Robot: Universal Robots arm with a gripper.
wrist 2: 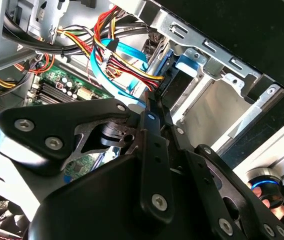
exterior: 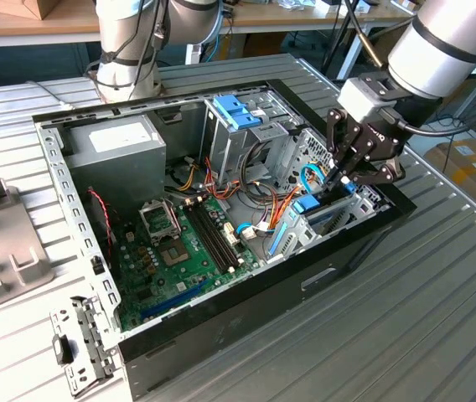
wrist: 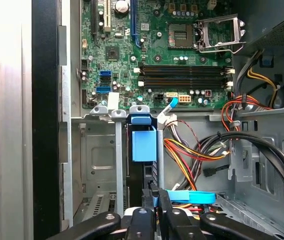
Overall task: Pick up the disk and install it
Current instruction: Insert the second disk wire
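The disk point(exterior: 309, 205) stands on edge in the drive bay at the case's corner on the exterior view's right, with its light-blue rail point(wrist: 144, 145) uppermost. In the second wrist view the disk's rail point(wrist 2: 188, 62) sits between the bay's metal walls. My gripper point(exterior: 344, 178) hangs directly over that bay, its fingers nearly closed on something small between them. In both wrist views the gripper's point(wrist: 156, 192) tips point(wrist 2: 151, 100) point at the disk's exposed end, very close to it; I cannot tell whether they touch. A flat blue cable point(wrist: 189, 196) runs just behind the fingers.
The open computer case point(exterior: 246, 297) lies on a slatted metal table. Inside are the green motherboard point(exterior: 179, 251), a grey power supply point(exterior: 116, 146), a tall metal cage with a bright-blue bracket point(exterior: 236, 111) and bundled wires point(wrist: 187, 152). A loose metal bracket point(exterior: 79, 343) lies outside.
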